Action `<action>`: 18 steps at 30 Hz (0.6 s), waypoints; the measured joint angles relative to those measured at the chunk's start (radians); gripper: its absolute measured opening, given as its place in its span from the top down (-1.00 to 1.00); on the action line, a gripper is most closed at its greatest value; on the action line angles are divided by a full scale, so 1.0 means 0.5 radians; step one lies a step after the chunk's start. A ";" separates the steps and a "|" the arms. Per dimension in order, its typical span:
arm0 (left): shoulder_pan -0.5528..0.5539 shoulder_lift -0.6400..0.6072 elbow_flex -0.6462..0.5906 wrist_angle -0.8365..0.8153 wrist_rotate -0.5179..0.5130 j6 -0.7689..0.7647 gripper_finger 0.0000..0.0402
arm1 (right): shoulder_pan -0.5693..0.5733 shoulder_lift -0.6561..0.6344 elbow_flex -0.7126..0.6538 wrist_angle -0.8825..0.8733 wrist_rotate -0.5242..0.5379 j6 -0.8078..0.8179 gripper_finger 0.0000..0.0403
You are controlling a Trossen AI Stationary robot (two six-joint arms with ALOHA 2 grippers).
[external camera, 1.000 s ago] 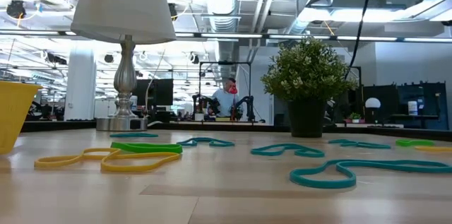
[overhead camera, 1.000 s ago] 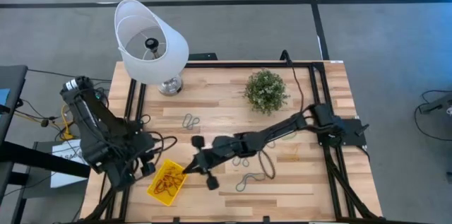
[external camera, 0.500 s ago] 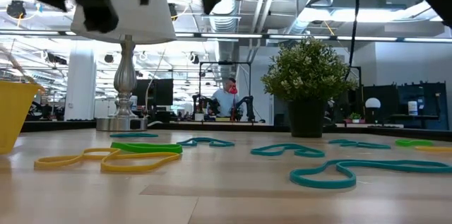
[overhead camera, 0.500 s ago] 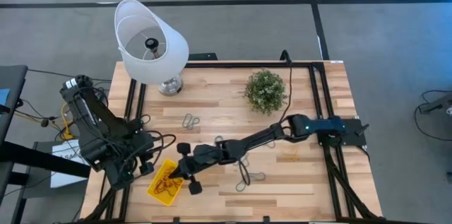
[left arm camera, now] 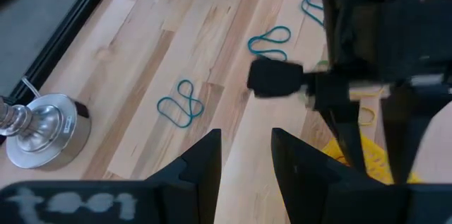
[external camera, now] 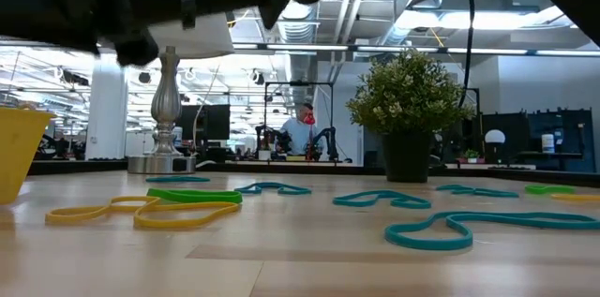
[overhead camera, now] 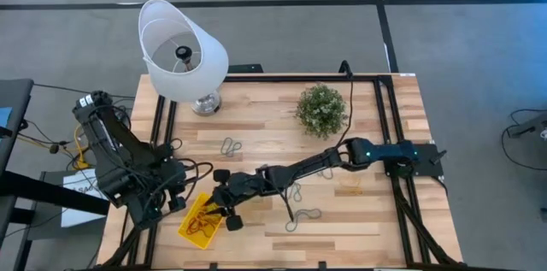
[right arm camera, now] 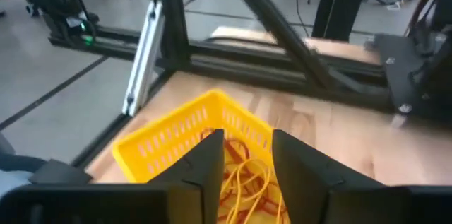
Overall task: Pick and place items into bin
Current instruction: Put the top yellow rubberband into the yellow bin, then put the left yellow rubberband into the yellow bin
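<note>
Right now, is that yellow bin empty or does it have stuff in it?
Not empty. The bin holds a tangle of yellow and red loops, seen in the right wrist view.

Right arm stretched long and low across the table, right gripper (overhead camera: 224,209) near the front-left corner, fingers (right arm camera: 212,155) parted with a gap. Left arm folded back at the left edge, left gripper (left arm camera: 244,155) with fingers slightly apart, nothing between them.

Quick count from my spot: one yellow bin (overhead camera: 202,220) at about 7 o'clock on my worktop (overhead camera: 256,130), holding a tangle of loops (right arm camera: 244,178) I can't count. One lamp (overhead camera: 182,53) at 11, one potted plant (overhead camera: 321,109) at 1. Two arms, mine.
</note>
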 joint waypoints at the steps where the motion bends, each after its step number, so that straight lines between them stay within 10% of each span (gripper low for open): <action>1: 0.000 0.000 0.000 0.000 -0.001 -0.001 0.43 | -0.002 -0.041 0.000 -0.059 0.000 0.000 0.40; 18: 0.048 0.000 0.000 0.206 -0.269 -0.035 0.43 | -0.038 -0.414 -0.002 -2.353 -0.106 0.240 0.62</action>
